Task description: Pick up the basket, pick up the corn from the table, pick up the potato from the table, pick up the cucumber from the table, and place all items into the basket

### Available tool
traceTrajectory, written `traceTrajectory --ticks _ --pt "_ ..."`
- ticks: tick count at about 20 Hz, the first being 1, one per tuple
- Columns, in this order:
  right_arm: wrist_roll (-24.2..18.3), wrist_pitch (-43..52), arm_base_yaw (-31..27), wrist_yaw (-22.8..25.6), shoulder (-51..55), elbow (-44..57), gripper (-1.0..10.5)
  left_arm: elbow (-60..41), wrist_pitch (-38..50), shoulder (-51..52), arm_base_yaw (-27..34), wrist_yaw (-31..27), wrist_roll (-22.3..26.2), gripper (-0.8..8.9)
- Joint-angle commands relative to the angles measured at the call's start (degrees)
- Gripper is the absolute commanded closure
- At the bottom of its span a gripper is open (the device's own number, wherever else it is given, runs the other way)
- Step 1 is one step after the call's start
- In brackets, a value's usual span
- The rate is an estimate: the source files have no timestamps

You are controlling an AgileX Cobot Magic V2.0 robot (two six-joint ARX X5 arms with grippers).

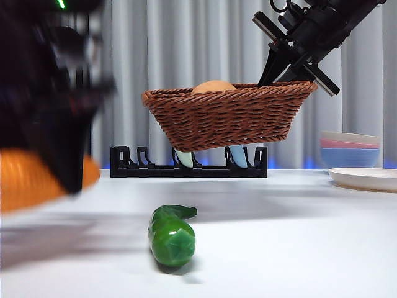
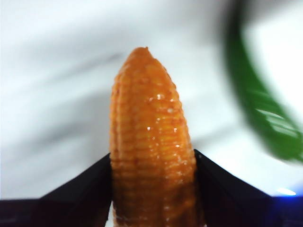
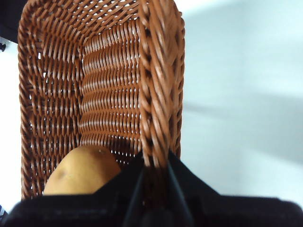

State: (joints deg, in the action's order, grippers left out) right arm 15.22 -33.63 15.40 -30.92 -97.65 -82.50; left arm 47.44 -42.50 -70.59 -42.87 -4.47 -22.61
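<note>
At the left edge of the frame the corn point(image 1: 37, 180) is clamped between both jaws of the left gripper point(image 2: 152, 163); at upper right the basket point(image 1: 226, 115), with the potato point(image 1: 214, 86) inside, is held aloft by its rim in the right gripper point(image 1: 288, 65); the cucumber point(image 1: 172, 236) lies on the table point(image 1: 298, 236) at lower centre; a tilted basket could spill the potato.

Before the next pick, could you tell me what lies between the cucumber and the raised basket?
In the front view, bare white table stretches behind the cucumber; farther back a black rack stands under the lifted basket.
</note>
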Motion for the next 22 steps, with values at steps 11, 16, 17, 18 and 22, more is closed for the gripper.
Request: traceTrajectory --ticks 11,16,17,18,22 --pt "-0.8 -1.2 4.8 -0.7 0.2 -0.5 9.6 27.0 9.2 -0.6 2.8 -5.7 11.3 8.21" --pt "-0.7 -2.1 5.4 -0.7 0.2 -0.5 9.6 35.6 5.9 -17.6 8.0 -3.9 14.3 8.1" --pt "-0.8 -2.3 5.4 -0.7 0.2 -0.5 9.6 35.8 5.6 -19.5 8.5 -2.2 14.6 7.61" --pt "-0.8 -2.4 5.4 -0.7 0.2 -0.5 9.6 35.8 5.6 -21.0 8.9 0.1 15.2 6.11" --pt "-0.8 -2.6 5.4 -0.7 0.2 -0.5 9.6 35.8 5.6 -22.6 9.2 1.9 14.3 2.17"
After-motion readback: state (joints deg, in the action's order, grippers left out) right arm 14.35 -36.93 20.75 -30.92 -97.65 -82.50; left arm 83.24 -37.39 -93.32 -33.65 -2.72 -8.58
